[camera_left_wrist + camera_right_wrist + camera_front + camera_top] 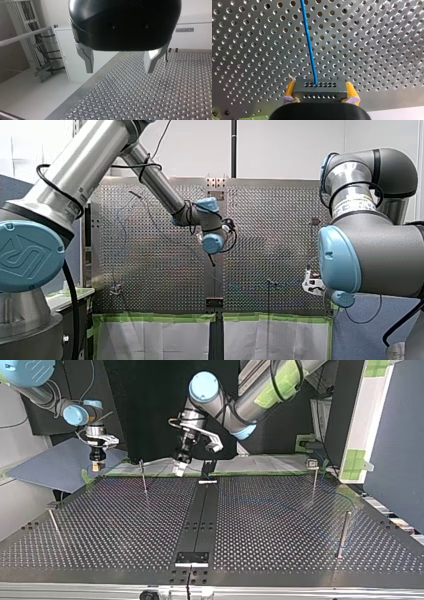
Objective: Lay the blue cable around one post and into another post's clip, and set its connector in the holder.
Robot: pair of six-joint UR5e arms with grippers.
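Pinched between the yellow pads (pixel 351 92) of the right pincer (pixel 320 84), a black connector (pixel 320 93) with rows of small holes is seen close up. A thin blue cable (pixel 310 45) leaves its upper face and is stretched straight away over the perforated tabletop (pixel 374 37), whose edge lies just beside the pincer. In the top view, thin posts (pixel 144 479) are set upright and well apart, with wide stretches of bare perforated plate between them on either side of a black centre strip (pixel 200 510). The right arm is bent down at the far left corner in that view, and the left arm is reached in near the far edge by the strip. The left pincer (pixel 119 71) is pointed down above the tabletop's edge, its metal fingers (pixel 88 58) spread with nothing between them.
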